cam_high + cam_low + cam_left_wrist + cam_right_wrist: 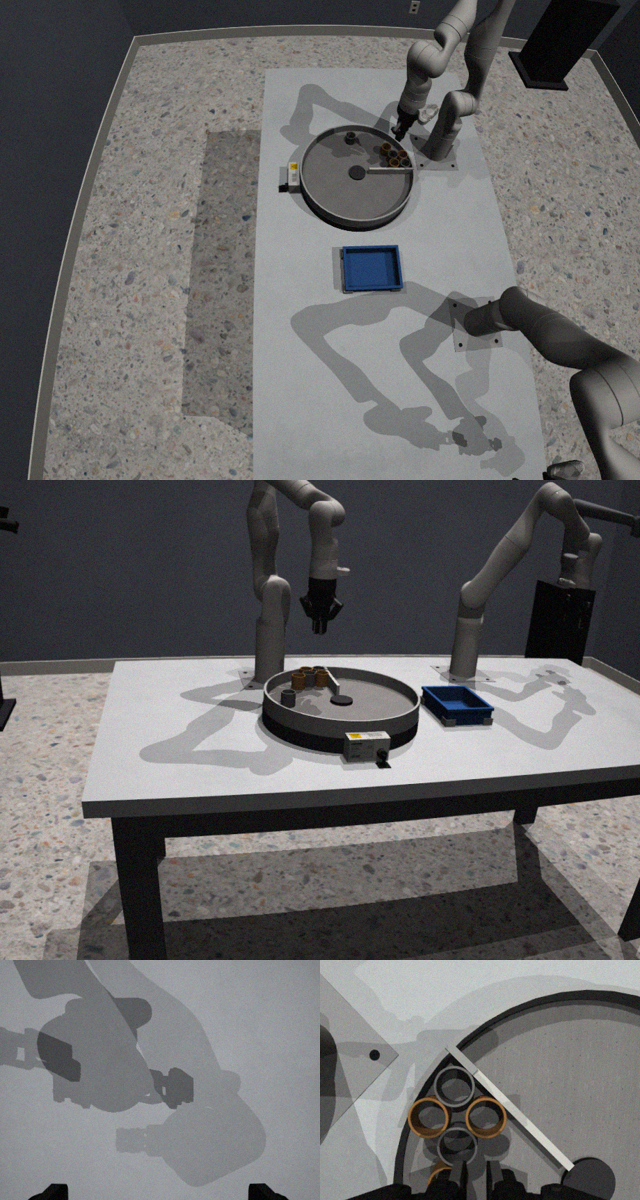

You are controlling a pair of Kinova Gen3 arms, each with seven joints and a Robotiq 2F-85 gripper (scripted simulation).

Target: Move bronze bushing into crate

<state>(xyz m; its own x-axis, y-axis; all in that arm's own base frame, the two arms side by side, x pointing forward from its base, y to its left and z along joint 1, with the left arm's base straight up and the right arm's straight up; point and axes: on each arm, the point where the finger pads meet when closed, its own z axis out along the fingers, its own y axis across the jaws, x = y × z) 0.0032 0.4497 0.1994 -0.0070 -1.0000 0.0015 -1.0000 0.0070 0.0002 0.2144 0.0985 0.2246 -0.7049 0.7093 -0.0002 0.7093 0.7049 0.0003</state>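
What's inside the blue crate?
Nothing visible in the crate: the top view shows its bare blue floor, no bushing. The underside and the table beneath it are covered, so can't tell there.

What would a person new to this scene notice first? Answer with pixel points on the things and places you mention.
Probably the bright blue crate (pixel 371 268) (pixel 456 714), standing level on the pale table beside the large round grey turntable (pixel 356 198) (pixel 338 727). Next, the orange-brown and grey rings grouped against the turntable's white bar (pixel 390 170) (pixel 332 680) (pixel 526 1124), below the right gripper (pixel 399 133) (pixel 319 629) (pixel 476 1177).
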